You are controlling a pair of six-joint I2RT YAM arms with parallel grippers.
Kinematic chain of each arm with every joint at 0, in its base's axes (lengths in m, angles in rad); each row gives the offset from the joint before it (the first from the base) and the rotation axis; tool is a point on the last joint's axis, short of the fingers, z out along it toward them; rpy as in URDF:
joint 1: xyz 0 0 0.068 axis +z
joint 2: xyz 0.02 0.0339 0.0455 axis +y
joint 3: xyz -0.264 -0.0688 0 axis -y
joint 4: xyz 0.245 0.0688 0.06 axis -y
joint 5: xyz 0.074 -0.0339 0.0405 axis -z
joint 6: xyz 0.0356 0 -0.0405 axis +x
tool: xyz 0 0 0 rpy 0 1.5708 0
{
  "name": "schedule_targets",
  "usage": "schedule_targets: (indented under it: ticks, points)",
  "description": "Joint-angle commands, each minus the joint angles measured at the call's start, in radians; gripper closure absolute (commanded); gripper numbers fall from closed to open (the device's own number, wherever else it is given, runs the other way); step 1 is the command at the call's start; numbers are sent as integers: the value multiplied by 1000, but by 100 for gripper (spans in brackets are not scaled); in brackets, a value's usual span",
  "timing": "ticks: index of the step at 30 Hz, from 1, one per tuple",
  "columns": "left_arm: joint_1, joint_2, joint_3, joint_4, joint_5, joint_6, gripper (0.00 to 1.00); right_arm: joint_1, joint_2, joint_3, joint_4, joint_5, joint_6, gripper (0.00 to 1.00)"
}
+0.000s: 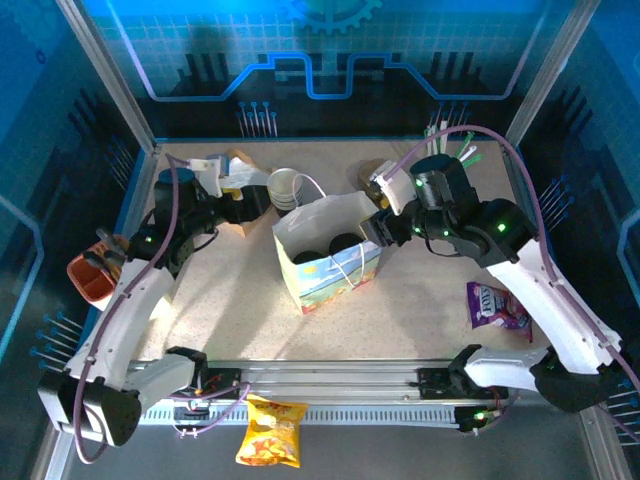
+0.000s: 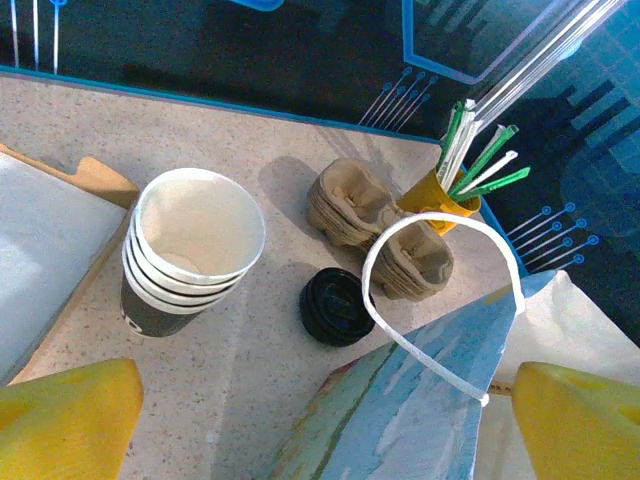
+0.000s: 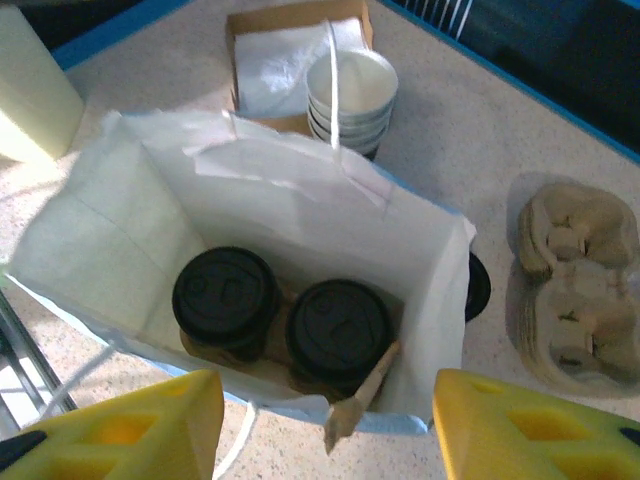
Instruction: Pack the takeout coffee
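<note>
Speckled tabletop (image 1: 230, 290), cup stack (image 2: 190, 250) behind paper bag (image 3: 120, 230), lids (image 2: 337, 307) beside pulp carriers (image 2: 345, 205)

A paper bag (image 1: 335, 272) stands mid-table with two black-lidded cups (image 1: 345, 243) inside; the right gripper (image 1: 377, 229) is just beside its right edge.

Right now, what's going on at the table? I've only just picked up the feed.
The coffee looks packed. Two lidded coffee cups stand side by side at the bottom of the open paper bag. The right pincer hangs over the bag's mouth with its jaws apart, holding nothing. The left pincer is wide open and empty at the bag's other side, facing the stack of lidless cups and the black lids on the table.
</note>
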State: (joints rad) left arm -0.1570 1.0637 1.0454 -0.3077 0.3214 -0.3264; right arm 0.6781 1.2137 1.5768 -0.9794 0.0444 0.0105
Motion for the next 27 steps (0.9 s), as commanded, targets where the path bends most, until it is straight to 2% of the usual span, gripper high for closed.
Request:
schedule_targets:
  ticks: [1, 6, 13, 16, 27]
  points:
    - [3, 6, 17, 19, 43, -24, 5, -8, 27, -58, 20, -4, 19, 42]
    - [1, 7, 16, 5, 53, -17, 5, -7, 38, -108, 55, -9, 7, 52]
    - [1, 10, 11, 4, 55, -13, 5, -6, 69, -85, 40, 30, -12, 86]
    - [1, 12, 9, 7, 56, -8, 5, 3, 79, -42, 9, 41, -23, 94]
    - [1, 8, 7, -10, 48, 21, 5, 113, 207, 231, -234, 331, -107, 96]
